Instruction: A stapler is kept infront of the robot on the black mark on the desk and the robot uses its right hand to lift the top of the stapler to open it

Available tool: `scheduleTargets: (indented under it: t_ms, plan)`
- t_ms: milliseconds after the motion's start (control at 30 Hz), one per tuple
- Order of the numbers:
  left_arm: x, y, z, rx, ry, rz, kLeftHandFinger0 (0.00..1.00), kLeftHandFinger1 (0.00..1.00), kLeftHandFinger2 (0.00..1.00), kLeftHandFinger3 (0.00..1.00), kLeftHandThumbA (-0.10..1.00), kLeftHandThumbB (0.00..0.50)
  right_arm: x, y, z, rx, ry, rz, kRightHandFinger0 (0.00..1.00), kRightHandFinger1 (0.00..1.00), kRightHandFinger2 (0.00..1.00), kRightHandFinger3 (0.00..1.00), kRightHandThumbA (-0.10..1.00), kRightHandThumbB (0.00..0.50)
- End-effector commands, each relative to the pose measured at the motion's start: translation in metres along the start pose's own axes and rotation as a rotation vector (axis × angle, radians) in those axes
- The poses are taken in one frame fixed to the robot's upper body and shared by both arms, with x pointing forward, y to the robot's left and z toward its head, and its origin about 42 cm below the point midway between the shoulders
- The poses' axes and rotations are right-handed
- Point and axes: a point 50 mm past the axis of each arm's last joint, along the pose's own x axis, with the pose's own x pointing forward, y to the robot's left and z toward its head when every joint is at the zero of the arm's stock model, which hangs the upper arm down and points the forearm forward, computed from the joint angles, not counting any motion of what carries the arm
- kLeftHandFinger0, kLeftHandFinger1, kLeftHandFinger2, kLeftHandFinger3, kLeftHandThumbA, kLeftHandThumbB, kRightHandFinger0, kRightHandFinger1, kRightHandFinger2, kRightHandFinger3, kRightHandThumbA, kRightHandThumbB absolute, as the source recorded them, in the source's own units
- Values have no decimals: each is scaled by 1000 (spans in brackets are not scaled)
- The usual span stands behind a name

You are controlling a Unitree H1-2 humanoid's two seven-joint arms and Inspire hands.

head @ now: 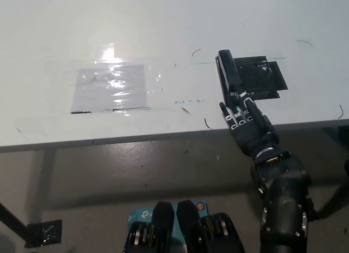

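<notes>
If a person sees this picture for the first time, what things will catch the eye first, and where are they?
The black right hand stands out first, reaching up from the lower right with its fingertips at the near end of the black stapler. The stapler lies on the white desk, along the left edge of a black mark. Left of centre, a shiny taped patch reflects light.

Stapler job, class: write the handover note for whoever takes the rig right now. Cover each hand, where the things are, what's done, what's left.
Right hand: at the stapler's near end, fingers stretched over it; no grip visible.
Left hand: out of view.
Stapler: flat on the desk, along the left edge of the black mark, top looks down.
Done: hand brought to the stapler.
Left: catch the top and lift it open.
</notes>
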Motion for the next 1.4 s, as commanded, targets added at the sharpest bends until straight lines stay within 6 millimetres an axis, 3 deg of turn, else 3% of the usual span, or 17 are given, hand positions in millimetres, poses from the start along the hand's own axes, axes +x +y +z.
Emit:
scheduleTargets:
  t_ms: [0,200,400,500,600,667,767,900,933,1033,1167,1200,1367]
  plan:
    - [2,0,11,-14,-45,-6,502,565,692,873,349,167,2,27,-8,46,-8,17,684,858,980,1000,1000,0]
    - [-2,3,8,2,-33,-4,510,582,724,900,363,136,2,19,-8,49,-18,-25,692,869,947,1000,1000,0]
    - [-6,3,3,-5,-21,-1,520,594,732,887,376,154,11,24,-3,32,-23,-26,666,837,926,1000,1000,0]
    - [-7,5,1,-15,-18,7,542,597,728,880,355,151,15,30,-2,30,-21,-7,708,881,987,1000,1000,0]
    - [-9,4,2,-3,-12,7,572,610,756,915,358,135,19,43,0,29,-20,17,664,845,930,1000,1000,0]
    - [-9,4,1,-5,-14,2,567,602,739,895,363,173,20,62,2,17,-19,49,610,825,905,1000,1000,1]
    - [-12,5,-2,-4,1,8,532,600,728,899,370,165,19,80,2,21,-16,91,643,869,945,1000,1000,0]
    - [-14,5,-6,2,7,1,521,601,719,875,372,155,18,97,2,-26,-24,122,635,827,918,1000,1000,0]
    - [-15,4,-5,2,4,9,519,587,718,864,361,164,19,114,3,-18,-22,160,667,829,905,1000,1000,0]
    - [-18,6,-7,-9,2,7,536,585,721,875,363,200,18,134,2,-19,-26,194,652,810,859,1000,1000,1]
    - [-21,7,-9,-3,9,16,520,581,706,869,370,188,14,146,0,-41,-37,205,600,766,811,982,1000,0]
    - [-21,7,-9,0,10,9,544,608,729,868,350,166,10,152,0,-43,-44,216,577,761,801,985,1000,0]
    - [-22,10,-13,1,12,3,551,625,759,908,363,144,3,159,1,-44,-47,239,563,739,784,1000,997,0]
